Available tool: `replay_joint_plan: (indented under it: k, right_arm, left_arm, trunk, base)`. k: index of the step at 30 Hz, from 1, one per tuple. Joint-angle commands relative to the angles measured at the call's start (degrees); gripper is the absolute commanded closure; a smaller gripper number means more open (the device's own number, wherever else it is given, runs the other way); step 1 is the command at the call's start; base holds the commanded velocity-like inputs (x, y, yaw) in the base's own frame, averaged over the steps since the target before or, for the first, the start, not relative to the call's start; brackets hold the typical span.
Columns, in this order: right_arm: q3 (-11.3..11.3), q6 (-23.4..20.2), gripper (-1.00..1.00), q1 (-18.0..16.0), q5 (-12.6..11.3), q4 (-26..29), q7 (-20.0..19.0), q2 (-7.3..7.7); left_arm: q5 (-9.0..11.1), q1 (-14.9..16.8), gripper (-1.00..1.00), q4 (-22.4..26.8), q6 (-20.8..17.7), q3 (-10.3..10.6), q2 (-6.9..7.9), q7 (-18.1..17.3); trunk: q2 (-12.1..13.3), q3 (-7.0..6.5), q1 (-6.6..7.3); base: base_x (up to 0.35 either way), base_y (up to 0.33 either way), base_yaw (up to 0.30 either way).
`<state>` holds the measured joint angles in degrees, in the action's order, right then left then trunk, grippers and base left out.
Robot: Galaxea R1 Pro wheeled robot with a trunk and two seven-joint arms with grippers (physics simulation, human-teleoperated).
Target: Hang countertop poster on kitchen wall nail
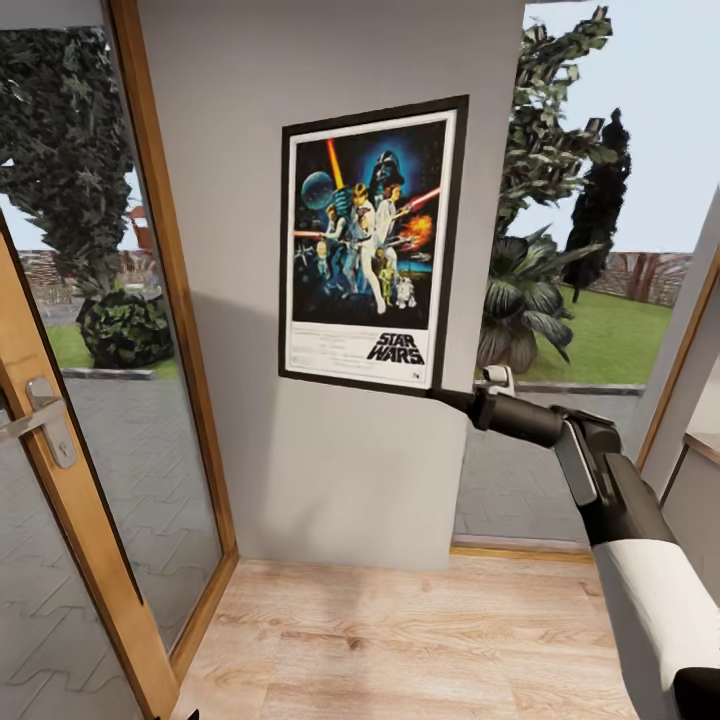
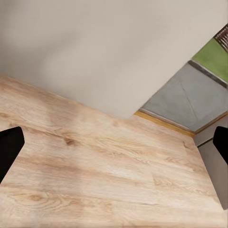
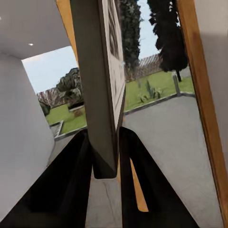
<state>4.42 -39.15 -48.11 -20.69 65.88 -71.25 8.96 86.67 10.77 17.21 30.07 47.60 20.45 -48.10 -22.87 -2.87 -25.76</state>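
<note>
R gripper clamped on bottom-right corner of Star Wars poster, held in the air in front of grey wall panel just above the fingers. L gripper spread open over wood floor, holding nothing. Risk: if released w/o catching a nail (none visible), poster prob drops; corner-only pinch could let it swing.

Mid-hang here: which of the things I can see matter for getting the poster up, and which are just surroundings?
Part of the job:
- poster, held in the air in front of the grey wall panel
- right gripper, fingers closed on the poster's lower corner

Just surroundings:
- wooden door frame with its handle
- wood floor
- left gripper, open and holding nothing
- garden plants outside the glass
</note>
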Motion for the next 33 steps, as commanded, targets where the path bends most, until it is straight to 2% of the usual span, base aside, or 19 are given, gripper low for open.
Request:
replay_joint_plan:
  k: [1,8,11,13,18,26,33]
  right_arm:
    - [-0.19,-0.82,1.0,-0.31,-0.42,-0.21,-2.4,-0.12]
    - [-0.37,-0.84,1.0,-0.39,-0.16,-0.3,-4.13,-0.17]
    - [-1.72,-0.84,1.0,-0.4,-0.14,-0.45,-4.31,-0.17]
    - [-4.7,-0.8,1.0,-0.4,-0.05,-0.61,-4.35,-0.17]
    - [-6.49,-0.65,1.0,-0.34,0.18,-1.76,-4.36,-0.01]
    - [-7.08,1.12,1.0,0.1,0.29,-2.45,-4.44,0.2]
    - [-7.08,3.38,1.0,0.35,0.29,-2.51,-6.01,0.25]
  left_arm:
    - [0.58,0.04,-1.0,0.01,0.17,0.48,0.05,-0.16]
    - [0.59,0.04,-1.0,0.01,0.17,0.48,0.04,-0.16]
    - [0.57,0.04,-1.0,0.01,0.17,0.48,0.03,-0.16]
    - [0.56,0.04,-1.0,0.01,0.17,0.48,0.03,-0.16]
    - [0.58,0.04,-1.0,0.01,0.17,0.48,0.03,-0.16]
    - [0.57,0.04,-1.0,0.01,0.17,0.48,0.05,-0.16]
    - [0.54,0.04,-1.0,0.01,0.17,0.48,0.03,-0.16]
  trunk:
    - [-0.05,0.03,-0.02]
    - [-0.05,0.03,-0.02]
    - [-0.05,0.03,-0.02]
    - [-0.05,0.03,-0.02]
    - [-0.05,0.03,-0.02]
    - [-0.05,0.03,-0.02]
    - [-0.05,0.03,-0.02]
  base:
    - [0.0,0.0,0.0]
    - [0.0,0.0,0.0]
    - [0.0,0.0,0.0]
    - [0.0,0.0,0.0]
    - [0.0,0.0,0.0]
    - [0.0,0.0,0.0]
    - [0.0,0.0,0.0]
